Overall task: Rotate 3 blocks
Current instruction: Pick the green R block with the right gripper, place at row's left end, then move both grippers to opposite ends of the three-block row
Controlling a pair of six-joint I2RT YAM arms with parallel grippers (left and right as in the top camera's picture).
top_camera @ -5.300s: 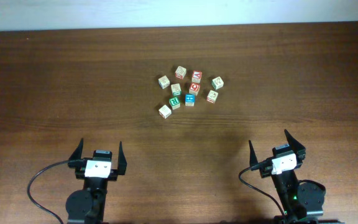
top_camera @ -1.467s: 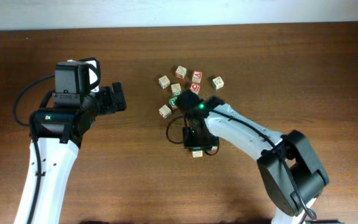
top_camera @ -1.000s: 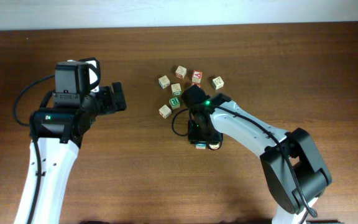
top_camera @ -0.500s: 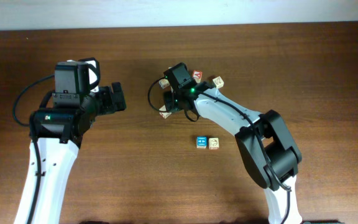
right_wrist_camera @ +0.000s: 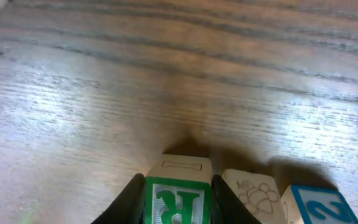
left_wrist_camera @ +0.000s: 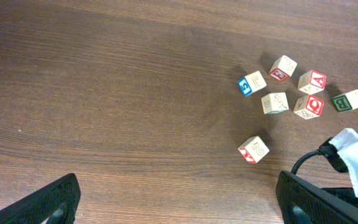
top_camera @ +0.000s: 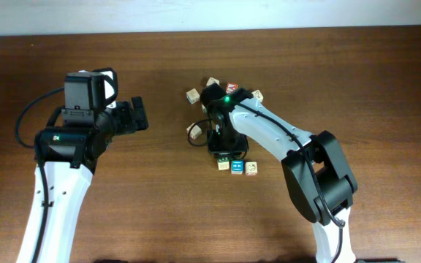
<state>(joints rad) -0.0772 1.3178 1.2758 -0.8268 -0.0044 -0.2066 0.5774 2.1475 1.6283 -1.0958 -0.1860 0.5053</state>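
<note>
Right wrist view shows the green block (right_wrist_camera: 178, 204) with a white R on it. It sits low on the table (right_wrist_camera: 166, 81), between the two fingers of the right pincer (top_camera: 224, 150). The fingers press on both sides of it, so the pincer is nearly shut and looks like it is holding the block. Two more blocks sit just beside it.

From above, these are the blue block (top_camera: 237, 166) and the pale block (top_camera: 251, 167), in a little row near the front, away from the pile (top_camera: 212, 89).

Half a second ago the right pincer was up in the pile, and only the blue and pale blocks were in the row. Now it is down next to them with the green one. I think this is the third block, so the job is almost done. It has not let go yet. I cannot tell if the block is turned enough.

The left pincer (left_wrist_camera: 179, 205) is wide open and holds nothing. It waits off to the side, the same as before.
</note>
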